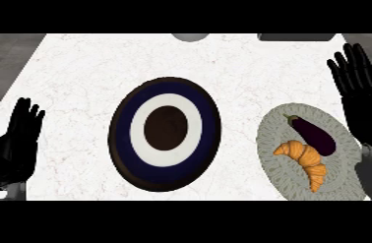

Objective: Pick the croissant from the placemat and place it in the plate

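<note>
Left hand (19,146), right hand (356,92): fingers straight, both empty

The surface (87,70) under me is white marble with faint grey veining. The plate (164,134) shows rings like a target: dark brown rim, navy band, white ring, dark brown centre. My placemat (283,173) is pale grey with a fine woven texture. On it the croissant (305,161) is golden orange (ridged in darker bands) and the eggplant (314,134) deep purple. My left hand (20,138) and right hand (355,84) are black.
</note>
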{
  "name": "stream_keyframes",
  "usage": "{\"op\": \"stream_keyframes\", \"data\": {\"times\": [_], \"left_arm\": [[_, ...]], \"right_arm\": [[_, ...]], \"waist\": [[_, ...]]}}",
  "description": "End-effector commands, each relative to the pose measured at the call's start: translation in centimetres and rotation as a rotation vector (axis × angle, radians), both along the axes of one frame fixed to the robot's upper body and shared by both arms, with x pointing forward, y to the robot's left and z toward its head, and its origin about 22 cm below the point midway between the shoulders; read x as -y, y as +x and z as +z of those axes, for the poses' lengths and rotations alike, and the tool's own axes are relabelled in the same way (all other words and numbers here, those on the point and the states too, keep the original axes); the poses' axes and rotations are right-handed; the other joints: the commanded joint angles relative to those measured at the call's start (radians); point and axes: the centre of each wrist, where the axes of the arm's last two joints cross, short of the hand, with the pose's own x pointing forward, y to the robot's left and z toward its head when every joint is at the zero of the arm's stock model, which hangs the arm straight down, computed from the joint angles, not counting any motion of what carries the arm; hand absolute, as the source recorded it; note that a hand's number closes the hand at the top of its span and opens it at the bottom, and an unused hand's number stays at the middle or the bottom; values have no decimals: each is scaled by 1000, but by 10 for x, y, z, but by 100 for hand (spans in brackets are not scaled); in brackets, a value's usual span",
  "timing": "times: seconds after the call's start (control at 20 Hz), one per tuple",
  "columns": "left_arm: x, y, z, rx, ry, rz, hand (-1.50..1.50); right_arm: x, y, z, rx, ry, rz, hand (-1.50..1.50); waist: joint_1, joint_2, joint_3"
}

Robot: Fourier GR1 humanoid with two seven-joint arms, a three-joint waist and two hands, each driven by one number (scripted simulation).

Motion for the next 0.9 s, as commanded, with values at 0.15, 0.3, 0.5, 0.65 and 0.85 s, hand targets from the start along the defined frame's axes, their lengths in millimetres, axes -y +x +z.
{"op": "stream_keyframes", "data": {"times": [0.15,0.3,0.5,0.65,0.85], "left_arm": [[12,2,-2,-2,146,-180,0],[15,-1,-9,-68,146,-223,0],[39,7,-21,-86,171,-313,0],[31,21,-19,-80,158,-315,0],[30,18,-38,-98,159,-313,0]], "right_arm": [[-63,-13,-31,-209,-44,426,150],[-24,4,41,41,-645,326,150],[-57,-55,-89,-16,-232,239,-150],[-61,-85,-110,57,-268,271,-150],[-21,-102,-110,124,-371,199,-150]], "waist": [[-23,26,-24],[-44,-11,-56],[-51,24,-22],[-46,22,-23],[-48,21,-24]]}}
